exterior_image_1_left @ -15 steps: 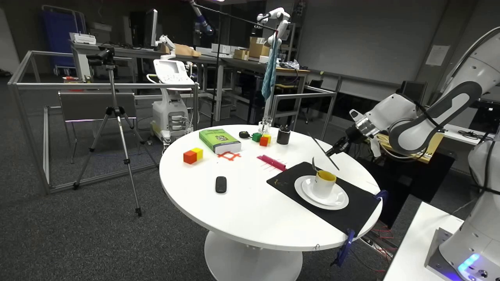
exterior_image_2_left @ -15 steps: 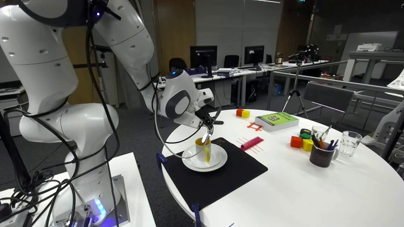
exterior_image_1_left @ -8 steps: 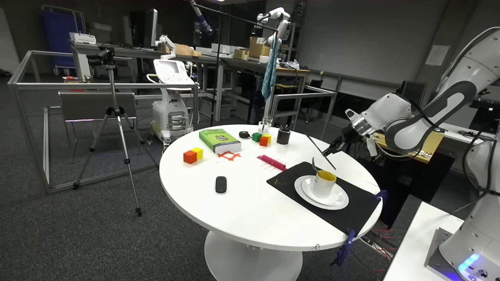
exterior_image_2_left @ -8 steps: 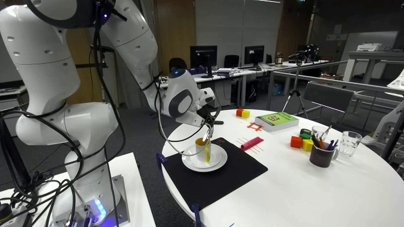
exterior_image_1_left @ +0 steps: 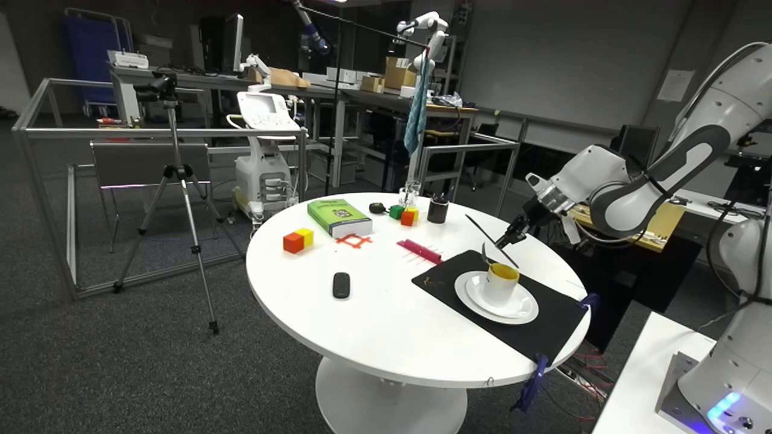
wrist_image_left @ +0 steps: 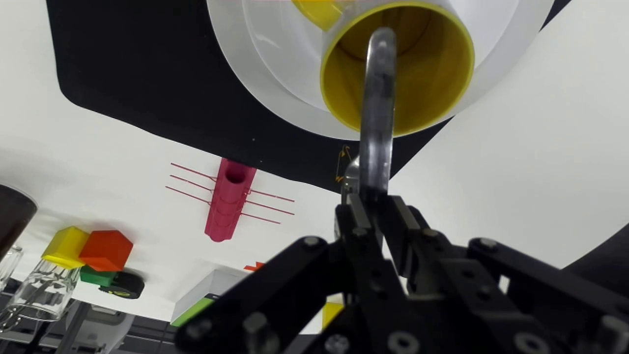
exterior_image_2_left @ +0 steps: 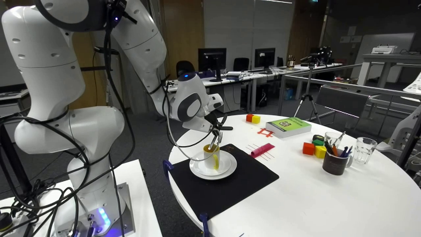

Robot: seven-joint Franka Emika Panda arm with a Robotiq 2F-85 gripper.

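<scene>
the round white table [exterior_image_1_left: 386,325] spreads under and around the cup [exterior_image_1_left: 497,289]. a black mat [exterior_image_2_left: 240,189] lies beneath the cup, and on it the large plate [wrist_image_left: 231,34] carries the small plate [wrist_image_left: 280,54], with the cup standing upright on top. the gripper [wrist_image_left: 377,211] hangs above the cup, its fingers clenched on a long flat utensil [wrist_image_left: 378,108] that slants down toward the cup's mouth. a fork-like utensil [exterior_image_2_left: 220,136], of which less is seen, appears to lean out of the cup.

to manage the flat utensil well over the cup, a firm, square pinch seems best: a thing so long and thin could swivel, and a slight turn of the wrist would swing its ends far. slow movement near the cup's rim looks wise, with room left for the fork-like utensil.

the wrist view looks into the cup's yellow inside and sets the flat utensil's end across the mouth, but whether that end dips below the rim i cannot tell. an exterior view shows the upper end [exterior_image_1_left: 479,228] running past the fingers, away from the cup, a stretch the wrist view hides.
</scene>
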